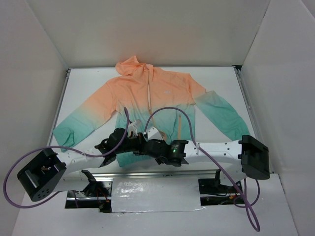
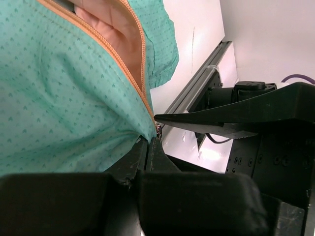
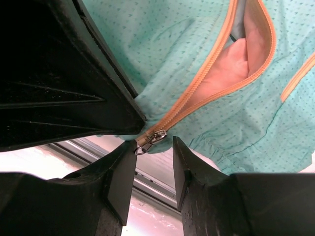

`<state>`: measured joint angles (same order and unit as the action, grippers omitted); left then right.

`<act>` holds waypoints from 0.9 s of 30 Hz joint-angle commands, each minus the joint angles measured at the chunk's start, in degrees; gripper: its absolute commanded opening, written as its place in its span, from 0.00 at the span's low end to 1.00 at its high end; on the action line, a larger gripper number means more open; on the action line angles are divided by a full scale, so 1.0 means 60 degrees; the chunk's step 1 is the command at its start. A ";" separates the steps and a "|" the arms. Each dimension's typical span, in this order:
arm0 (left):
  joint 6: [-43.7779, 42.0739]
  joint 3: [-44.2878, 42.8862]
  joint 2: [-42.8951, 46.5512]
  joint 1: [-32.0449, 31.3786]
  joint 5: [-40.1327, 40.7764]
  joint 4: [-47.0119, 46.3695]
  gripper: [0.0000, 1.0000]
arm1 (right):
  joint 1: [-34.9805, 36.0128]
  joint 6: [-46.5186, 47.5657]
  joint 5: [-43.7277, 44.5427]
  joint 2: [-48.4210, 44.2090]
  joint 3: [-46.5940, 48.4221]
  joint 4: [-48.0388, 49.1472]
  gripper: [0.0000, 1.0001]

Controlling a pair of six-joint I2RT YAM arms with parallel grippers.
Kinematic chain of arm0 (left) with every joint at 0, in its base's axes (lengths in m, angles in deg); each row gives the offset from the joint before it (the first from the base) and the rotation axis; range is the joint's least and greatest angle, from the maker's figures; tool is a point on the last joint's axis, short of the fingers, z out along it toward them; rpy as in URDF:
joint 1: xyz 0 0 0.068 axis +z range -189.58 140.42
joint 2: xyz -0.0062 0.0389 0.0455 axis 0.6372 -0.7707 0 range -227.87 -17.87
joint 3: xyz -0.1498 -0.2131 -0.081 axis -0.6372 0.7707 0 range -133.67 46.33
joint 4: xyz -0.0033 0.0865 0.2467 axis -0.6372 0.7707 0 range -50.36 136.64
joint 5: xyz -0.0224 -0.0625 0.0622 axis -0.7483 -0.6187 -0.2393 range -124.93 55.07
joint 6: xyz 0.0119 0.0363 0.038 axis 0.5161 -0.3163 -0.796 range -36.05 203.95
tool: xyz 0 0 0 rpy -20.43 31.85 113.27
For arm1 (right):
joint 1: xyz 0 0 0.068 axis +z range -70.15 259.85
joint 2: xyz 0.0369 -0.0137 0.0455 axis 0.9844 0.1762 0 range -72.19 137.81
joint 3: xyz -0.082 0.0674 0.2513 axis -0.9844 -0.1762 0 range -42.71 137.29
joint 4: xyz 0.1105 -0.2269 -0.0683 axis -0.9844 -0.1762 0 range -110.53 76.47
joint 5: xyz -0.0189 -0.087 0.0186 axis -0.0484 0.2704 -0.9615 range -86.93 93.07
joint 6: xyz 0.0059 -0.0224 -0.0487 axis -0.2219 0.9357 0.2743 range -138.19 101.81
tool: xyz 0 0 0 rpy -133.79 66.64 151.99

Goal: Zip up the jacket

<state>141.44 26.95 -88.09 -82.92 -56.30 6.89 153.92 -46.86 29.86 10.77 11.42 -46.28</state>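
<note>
The jacket [image 1: 147,98] is lying flat and face up on the white worktop [image 1: 216,78], with its hood at the far end, its teal hem at the near edge, and its sleeves spreading left and right. The left arm [image 1: 81,160] is reaching in low from the near left and the right arm [image 1: 216,147] from the near right. Both are stretching almost level along the near edge and meeting at the middle of the hem. The left jaws are clenching the hem right at the bottom end of the zipper [image 3: 170,114], their tips pressing together on the teal fabric. The right jaws are standing apart, released, with the small metal zipper pull [image 3: 151,139] hanging in the gap between them, close to one finger. Beyond the pull the zipper is gaping open, showing the peach lining [image 3: 231,64].
</note>
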 commanded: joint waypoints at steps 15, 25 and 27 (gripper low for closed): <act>0.0086 -0.0345 -0.0397 -0.0044 -0.0262 -0.0415 0.00 | 0.0093 -0.0101 0.0575 -0.0027 0.0807 -0.0327 0.42; 0.0056 -0.0286 -0.0295 -0.0044 -0.0292 -0.0416 0.00 | 0.0064 -0.0027 0.0414 0.0294 0.0676 -0.0254 0.34; 0.0042 -0.0286 -0.0265 -0.0044 -0.0248 -0.0386 0.00 | 0.0064 0.0017 0.0253 0.0295 0.0632 -0.0225 0.34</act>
<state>141.33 26.82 -90.25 -82.92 -56.78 7.20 153.98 -46.86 30.75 11.93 13.65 -47.62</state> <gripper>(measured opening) 0.039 0.340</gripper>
